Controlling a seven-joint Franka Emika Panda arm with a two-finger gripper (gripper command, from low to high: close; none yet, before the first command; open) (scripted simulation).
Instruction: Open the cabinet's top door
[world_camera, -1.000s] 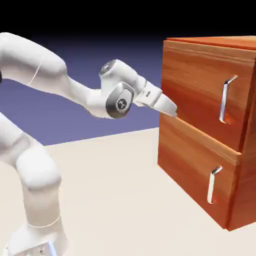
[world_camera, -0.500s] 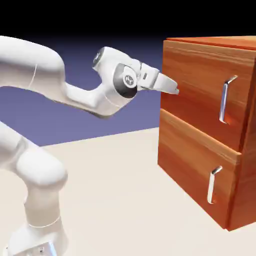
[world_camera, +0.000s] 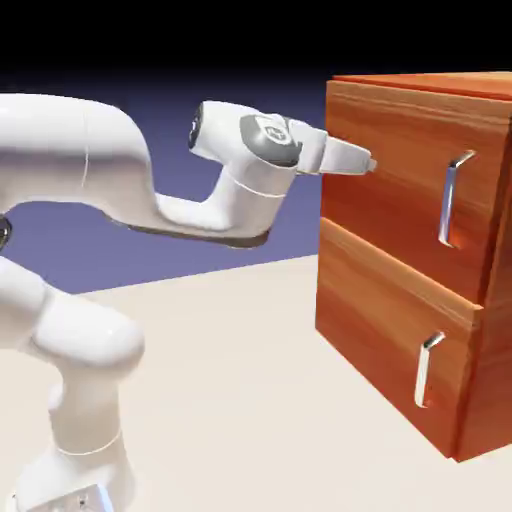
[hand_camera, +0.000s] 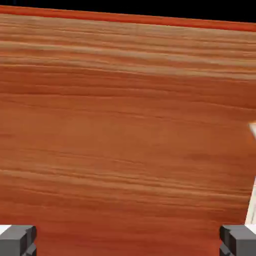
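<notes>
Step in hand: the approach to the handle; no grasp is made. My gripper (world_camera: 366, 163) is level with the upper part of the top door (world_camera: 400, 190), in front of its left portion in the exterior view; whether the tips touch the wood I cannot tell from that angle. The fingers (hand_camera: 18, 239) stand wide apart at the bottom corners of the hand view, released, with nothing between them but wood grain. The cabinet (world_camera: 478, 88) stands on the table (world_camera: 250, 400) at the right of the exterior view; both front panels sit flush, so I judge the top door fully closed. Its silver handle (world_camera: 452, 198) is mounted upright toward the door's right side, well apart from my gripper; in the hand view only a pale sliver shows at the right edge, which I take to be that handle. The lower handle (world_camera: 428, 368) is not my concern.

Next move, in my judgement: shift sideways toward the handle until the bar lies between the fingers, close on it, then pull outward.
</notes>
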